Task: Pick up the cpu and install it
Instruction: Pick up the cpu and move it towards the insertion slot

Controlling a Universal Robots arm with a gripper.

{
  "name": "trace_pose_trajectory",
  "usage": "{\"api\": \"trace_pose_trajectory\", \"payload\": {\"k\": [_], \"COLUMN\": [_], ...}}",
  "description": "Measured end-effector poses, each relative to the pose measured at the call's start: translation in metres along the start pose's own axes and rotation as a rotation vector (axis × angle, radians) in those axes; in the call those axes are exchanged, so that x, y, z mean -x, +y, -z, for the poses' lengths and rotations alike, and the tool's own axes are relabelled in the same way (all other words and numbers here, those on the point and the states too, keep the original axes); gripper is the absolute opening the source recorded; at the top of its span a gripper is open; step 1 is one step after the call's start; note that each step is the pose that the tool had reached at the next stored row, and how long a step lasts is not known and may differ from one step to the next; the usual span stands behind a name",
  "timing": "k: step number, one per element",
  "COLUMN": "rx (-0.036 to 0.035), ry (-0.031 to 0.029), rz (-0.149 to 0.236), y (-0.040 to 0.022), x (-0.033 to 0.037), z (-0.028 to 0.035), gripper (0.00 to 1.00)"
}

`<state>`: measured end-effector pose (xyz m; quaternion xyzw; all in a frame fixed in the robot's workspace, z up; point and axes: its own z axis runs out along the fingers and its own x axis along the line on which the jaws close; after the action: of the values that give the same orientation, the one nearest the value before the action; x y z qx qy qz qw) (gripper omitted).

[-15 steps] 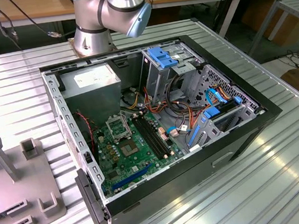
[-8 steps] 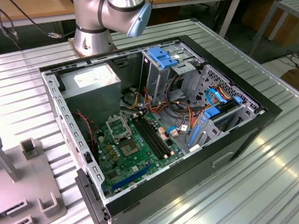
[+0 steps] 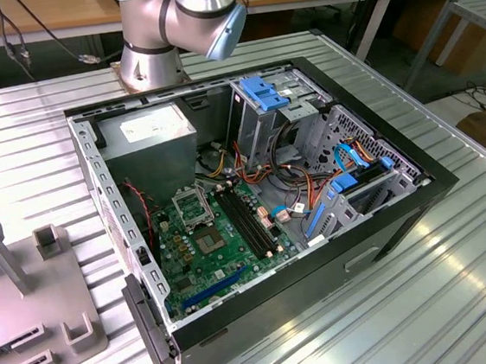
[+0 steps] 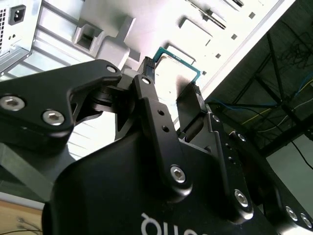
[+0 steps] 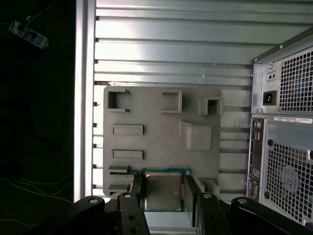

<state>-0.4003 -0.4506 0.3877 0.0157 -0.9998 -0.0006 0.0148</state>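
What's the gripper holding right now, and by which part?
The cpu, pinched by two opposite side edges between the fingers of the gripper, its metal top left uncovered.

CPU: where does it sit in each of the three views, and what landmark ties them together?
First wrist view: cpu held between the black jaws, silver top showing, in front of the grey holder plate.
Second wrist view: cpu between the same jaws, green edge showing, plate behind it.
Exterior view: the plate lies at the exterior view's left, beside the open computer case.
Shared landmark: the grey holder plate.
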Motion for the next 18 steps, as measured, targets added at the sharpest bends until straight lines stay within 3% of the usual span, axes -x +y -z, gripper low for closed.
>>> {"api": "trace_pose_trajectory", "payload": {"k": [18], "rx": [0.0], "ry": [0.0], "rz": [0.0], "y": [-0.0006], "x": [0.0183], "z": [0.0006], "gripper": [0.44]}}
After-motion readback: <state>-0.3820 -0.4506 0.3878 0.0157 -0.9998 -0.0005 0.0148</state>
